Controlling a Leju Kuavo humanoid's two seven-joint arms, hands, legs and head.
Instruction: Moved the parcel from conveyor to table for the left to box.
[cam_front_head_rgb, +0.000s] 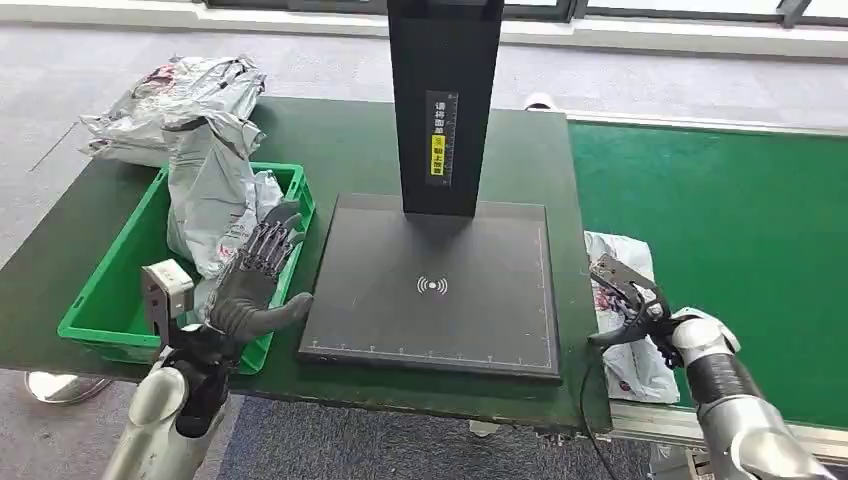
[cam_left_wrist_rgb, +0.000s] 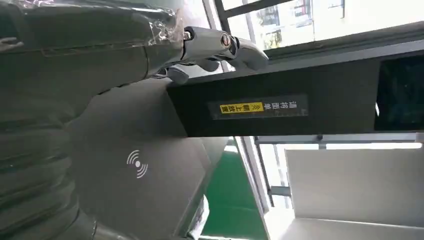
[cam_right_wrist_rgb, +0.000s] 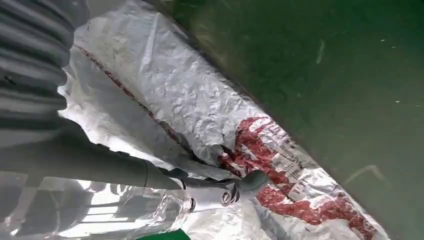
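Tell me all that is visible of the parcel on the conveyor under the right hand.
The parcel is a soft silver-grey plastic mailing bag, crinkled and shiny, with red print and a label area on its surface. It lies flat on the green conveyor belt, at the belt's edge next to the dark table. The right hand is on top of it, fingers pressing into the wrinkled film; whether they already grip it is unclear.

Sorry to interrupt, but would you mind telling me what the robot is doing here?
It is moving parcels off the green conveyor toward the table. Its right hand is down on a silver parcel at the belt's edge, fingers on the wrapping; whether it has a firm grip is unclear. The left hand is open above the green bin, which already has a grey bag in it. The dark scanner plate is bare.
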